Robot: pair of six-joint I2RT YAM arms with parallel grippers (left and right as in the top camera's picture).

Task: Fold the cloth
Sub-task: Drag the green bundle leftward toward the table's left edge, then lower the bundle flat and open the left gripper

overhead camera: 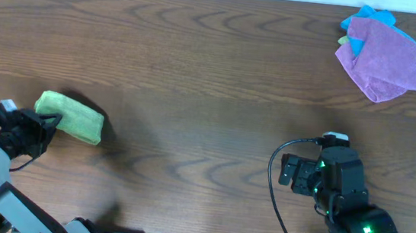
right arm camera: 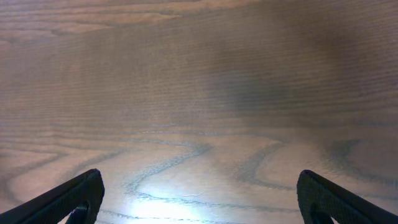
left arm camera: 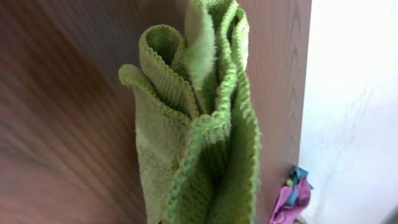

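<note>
- The cloth [overhead camera: 70, 117] is held in the air above the left side of the table [overhead camera: 197, 69] as a folded rectangle, in layers. In the left wrist view, its ribbed edges are crowding together in several loose layers.
- Risk: I am gripping one end only. A quick move could be enough to drag the free end or pull the cloth out of my grip.
- My left gripper [overhead camera: 48, 122] is clamping fully closed on the cloth's left end. Its fingers are not showing in its own wrist view, which the cloth is filling.
- My right gripper [overhead camera: 288, 172] is standing wide open over bare wood. It is holding and touching nothing, and it is well apart from the cloth.
- The purple cloth [overhead camera: 385, 61] is lying heaped on the blue cloth [overhead camera: 366, 21] at the far right corner, outside this operation.
</note>
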